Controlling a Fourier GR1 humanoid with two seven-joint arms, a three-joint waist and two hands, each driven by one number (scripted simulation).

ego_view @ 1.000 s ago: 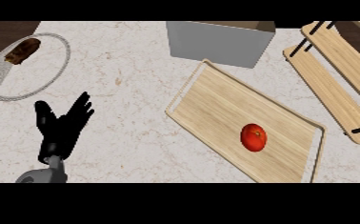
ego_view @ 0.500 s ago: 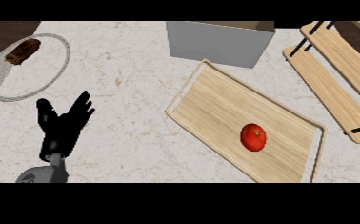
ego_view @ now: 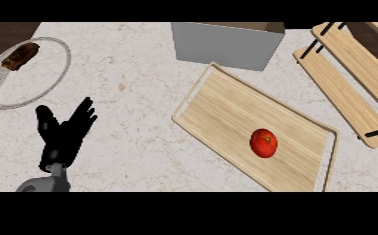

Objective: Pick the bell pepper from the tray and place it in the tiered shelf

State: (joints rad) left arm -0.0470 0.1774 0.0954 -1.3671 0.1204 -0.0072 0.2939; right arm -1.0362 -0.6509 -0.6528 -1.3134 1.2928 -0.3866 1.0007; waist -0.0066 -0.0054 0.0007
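Marble counter (ego_view: 140, 69), wooden tray (ego_view: 221, 104)

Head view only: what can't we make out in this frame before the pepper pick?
- Right robot hand: not in view at all.
- Tiered shelf: cut off by the right edge and the top band; its full extent is unseen.
- Grey box: its top is cut off, contents unseen.
- Plate: cut by the left edge; the brown item on it is too small to identify.
- Left robot hand: forearm leaves the bottom edge.
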